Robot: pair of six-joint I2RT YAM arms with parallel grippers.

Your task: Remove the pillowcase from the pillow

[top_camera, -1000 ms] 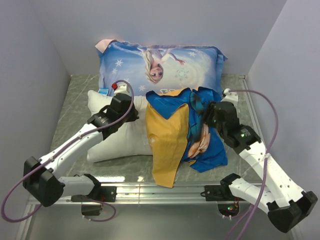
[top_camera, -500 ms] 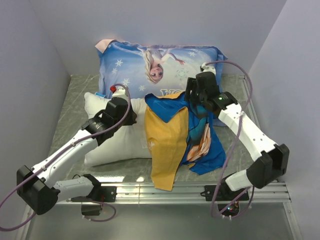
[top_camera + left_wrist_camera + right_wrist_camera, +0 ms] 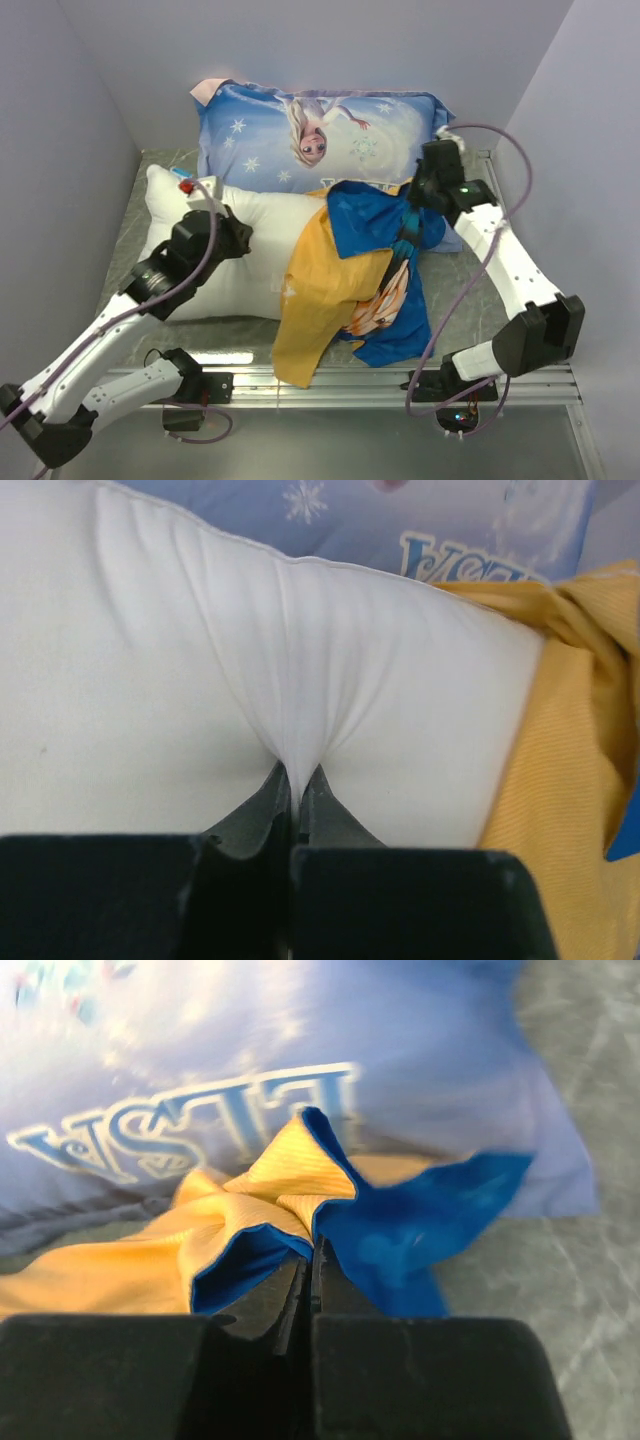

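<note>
The white pillow [image 3: 250,275] lies across the left half of the table, its right end still inside the pillowcase [image 3: 325,290]. The case is bunched, yellow-orange on the left and blue [image 3: 372,212] on the right. My left gripper [image 3: 243,243] is shut on a pinched fold of the pillow [image 3: 300,670], its fingertips [image 3: 296,780] meeting round the white fabric. Over the case's far right corner, my right gripper [image 3: 413,205] is shut on a gathered edge of the pillowcase [image 3: 300,1210], pinched at its tips [image 3: 312,1252].
A light blue Elsa-print pillow [image 3: 320,135] leans against the back wall, touching the pillowcase's far edge. Grey walls close in on the left, back and right. The marble-patterned tabletop [image 3: 470,290] shows at the right. A metal rail [image 3: 330,380] runs along the near edge.
My right gripper moved to the far right corner of the case and shut on it. The left arm dragged the pillow leftward and back, so more white pillow shows.
</note>
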